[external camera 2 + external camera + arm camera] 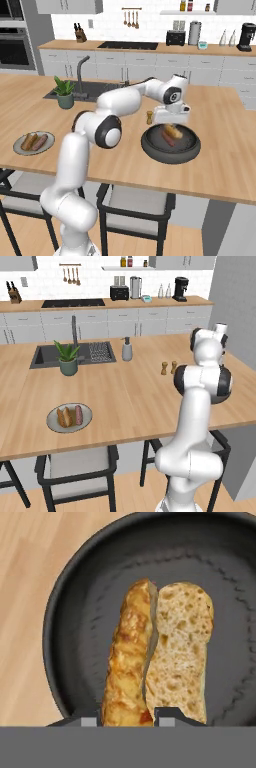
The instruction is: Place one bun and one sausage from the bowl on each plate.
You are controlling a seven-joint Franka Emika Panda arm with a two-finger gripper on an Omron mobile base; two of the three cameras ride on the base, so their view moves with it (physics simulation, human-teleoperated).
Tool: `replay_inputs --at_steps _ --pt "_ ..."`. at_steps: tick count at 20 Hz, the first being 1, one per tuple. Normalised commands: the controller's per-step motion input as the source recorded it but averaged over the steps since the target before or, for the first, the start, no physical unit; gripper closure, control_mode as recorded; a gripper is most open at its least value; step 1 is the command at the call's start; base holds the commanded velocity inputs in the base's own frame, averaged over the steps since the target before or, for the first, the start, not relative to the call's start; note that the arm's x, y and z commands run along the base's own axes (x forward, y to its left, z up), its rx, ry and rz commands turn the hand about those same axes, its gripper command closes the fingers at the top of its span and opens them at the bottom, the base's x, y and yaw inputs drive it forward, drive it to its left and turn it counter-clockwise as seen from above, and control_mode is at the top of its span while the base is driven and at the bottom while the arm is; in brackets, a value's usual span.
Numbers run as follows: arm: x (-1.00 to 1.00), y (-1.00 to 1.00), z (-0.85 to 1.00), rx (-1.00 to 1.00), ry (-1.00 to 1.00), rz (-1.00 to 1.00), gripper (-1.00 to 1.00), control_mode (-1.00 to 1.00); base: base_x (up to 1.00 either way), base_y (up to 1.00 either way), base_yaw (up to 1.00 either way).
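My gripper [173,124] hangs over the wide dark bowl [170,159] at the right of the island and is shut on a split bun [174,132]. In the hand view the bun [150,657] stands between my fingertips [167,717], above the bowl's floor [85,612]. A sausage [167,140] lies in the bowl under the bun. Far to the left a pale grey plate [86,423] [20,149] holds a bun [64,417] and a sausage [78,414].
A potted plant [67,358] stands by the sink [50,354], with a soap dispenser [127,349] to its right. Two small shakers [168,367] stand behind the bowl. Stools [77,468] are tucked under the island's front edge.
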Motion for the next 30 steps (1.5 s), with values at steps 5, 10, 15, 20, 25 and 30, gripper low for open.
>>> replay_inputs --at_steps 5,10,15,20,25,30 --pt "-1.00 0.94 0.16 -0.08 -0.02 -0.04 1.00 -1.00 0.00 0.00 0.00" --pt "-0.73 1.00 0.01 -0.11 0.00 -0.09 1.00 -1.00 0.00 0.00 0.00" --pt "-0.30 1.00 0.00 -0.13 0.00 -0.14 1.00 -1.00 0.00 0.00 0.00" --pt "-0.21 0.84 0.03 -0.01 0.00 -0.21 1.00 -1.00 0.00 0.00 0.00" --pt "-0.04 0.21 0.29 0.00 0.00 -0.17 1.00 -1.00 0.00 0.00 0.00" --pt "-0.15 0.30 0.41 0.01 0.00 -0.19 1.00 -1.00 0.00 0.00 0.00"
